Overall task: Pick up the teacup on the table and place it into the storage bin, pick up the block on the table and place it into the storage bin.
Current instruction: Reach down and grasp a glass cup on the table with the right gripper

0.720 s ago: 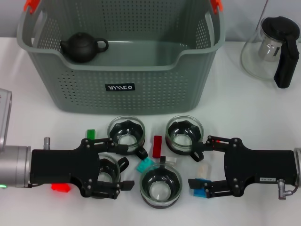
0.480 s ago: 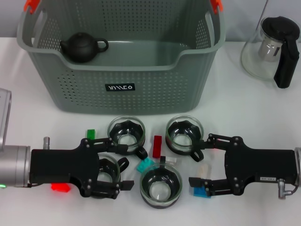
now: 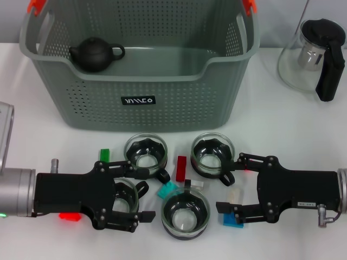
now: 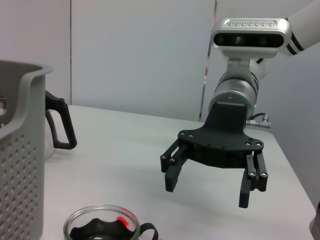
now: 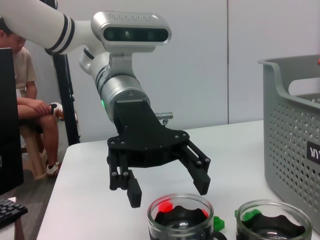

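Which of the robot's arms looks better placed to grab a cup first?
Probably the left. Its open claw already straddles a teacup, while the right claw, also open, hangs beside another teacup with only small blocks between its fingers.

Right tool (image 4: 209,186) hangs open above table (image 4: 125,150), near teacup (image 4: 102,227)

Dark teapot (image 3: 95,54) sitting inside the grey basket's left end, glass pitcher (image 3: 313,56) with black handle standing at the white worktop's (image 3: 303,130) far right, seated person (image 5: 25,105) showing beyond the worktop's edge
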Available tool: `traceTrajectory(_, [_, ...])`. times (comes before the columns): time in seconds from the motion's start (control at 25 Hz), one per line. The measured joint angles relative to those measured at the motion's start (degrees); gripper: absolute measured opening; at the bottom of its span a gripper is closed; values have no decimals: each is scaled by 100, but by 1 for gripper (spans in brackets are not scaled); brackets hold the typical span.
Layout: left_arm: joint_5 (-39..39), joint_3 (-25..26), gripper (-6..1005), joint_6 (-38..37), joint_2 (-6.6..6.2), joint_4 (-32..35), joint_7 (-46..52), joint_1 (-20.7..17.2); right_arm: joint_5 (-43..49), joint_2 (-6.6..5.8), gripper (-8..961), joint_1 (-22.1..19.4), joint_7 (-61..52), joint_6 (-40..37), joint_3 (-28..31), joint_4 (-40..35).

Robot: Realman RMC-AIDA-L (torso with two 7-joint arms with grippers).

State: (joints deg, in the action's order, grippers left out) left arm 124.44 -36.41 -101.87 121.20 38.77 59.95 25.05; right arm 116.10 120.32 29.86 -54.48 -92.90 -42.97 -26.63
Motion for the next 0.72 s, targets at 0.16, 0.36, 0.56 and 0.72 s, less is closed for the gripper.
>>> traceTrajectory(0.16, [1, 8, 842, 0, 0, 0, 0, 0, 0, 0, 889, 2, -1, 0, 0, 0])
traceTrajectory(0.36, [-29, 55, 841, 51, 0, -1, 0, 1, 7, -20, 887, 14, -314, -12, -11, -41])
traceTrajectory(0.56, [-54, 327, 841, 87, 0, -32, 2, 25, 170, -71, 885, 59, -1945, -297, -51, -859])
traceTrajectory(0.72, [-97, 405, 841, 89, -3, -37, 3, 34, 192, -67, 883, 121, -2510, -949, 1, -1599])
